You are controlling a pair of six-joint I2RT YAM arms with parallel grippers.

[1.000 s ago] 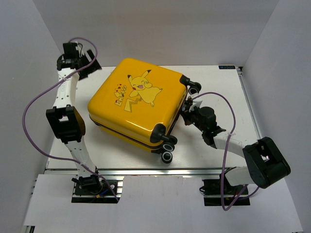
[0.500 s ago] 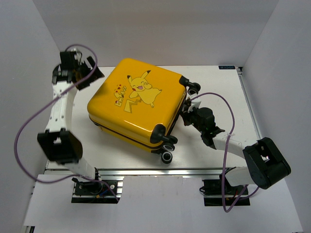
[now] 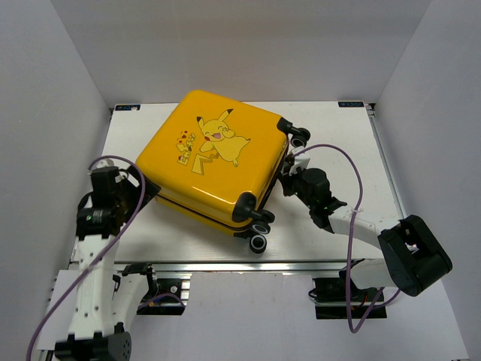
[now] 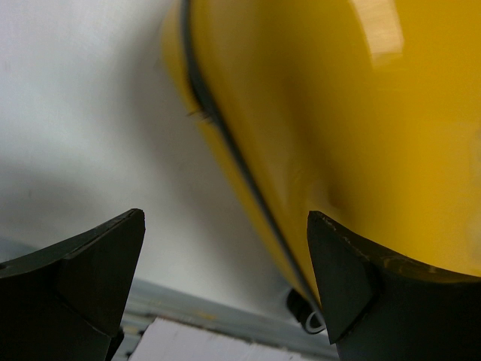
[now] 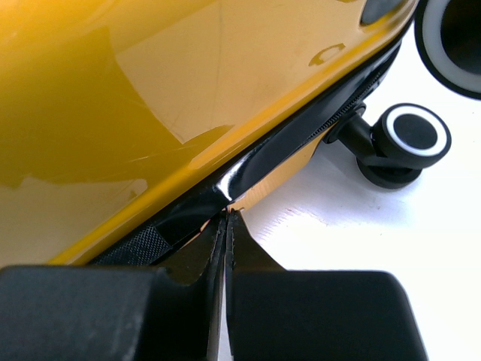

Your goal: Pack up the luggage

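The yellow hard-shell suitcase [image 3: 210, 162] lies flat on the middle of the white bench [image 3: 353, 150], turned at an angle, with the Pikachu cartoon facing up. Both shells are together, and a dark zipper seam [image 5: 342, 113] runs round the side. Small black wheels [image 3: 259, 243] stick out at the near corner and at the far right corner, so the wheeled side faces right.

The right hand [image 5: 225, 219] is at that wheeled side, between the two wheel corners. Its fingers are pressed together, with the tips right at the shiny dark edge of the seam. I cannot tell whether anything thin is caught between them. One wheel shows just beyond it on the bench in the right wrist view.

The left hand [image 4: 225, 216] is raised at the suitcase's near left side and is spread wide, holding nothing. In the left wrist view one finger [image 4: 353, 278] sits in front of the yellow shell and the other is over bare bench. I cannot tell whether it touches the shell.

Purple cables [image 3: 342, 154] loop off both arms, and white walls close in the bench.
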